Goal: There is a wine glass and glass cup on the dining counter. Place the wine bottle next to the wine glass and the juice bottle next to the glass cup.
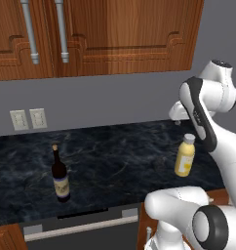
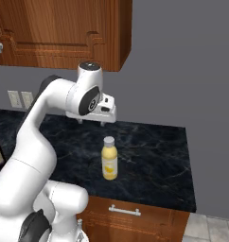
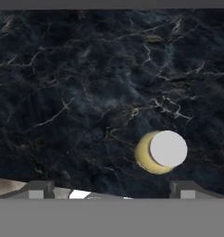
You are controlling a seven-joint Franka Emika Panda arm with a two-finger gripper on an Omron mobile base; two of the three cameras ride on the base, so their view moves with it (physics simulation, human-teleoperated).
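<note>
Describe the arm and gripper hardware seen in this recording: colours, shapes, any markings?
A glossy white arm of rounded, bulbous links with dark grey joint rings and caps. The gripper is a boxy white hand with a dark panel and two small grey fingers. No cables are visible.

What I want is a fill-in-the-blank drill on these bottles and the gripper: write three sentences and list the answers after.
1. The juice bottle has a pale cap and a ____ body.
2. The gripper hovers higher than that bottle with its jaws ____.
3. The wine bottle stands ____ on the black counter.
Missing words: yellow; open; upright.
</note>
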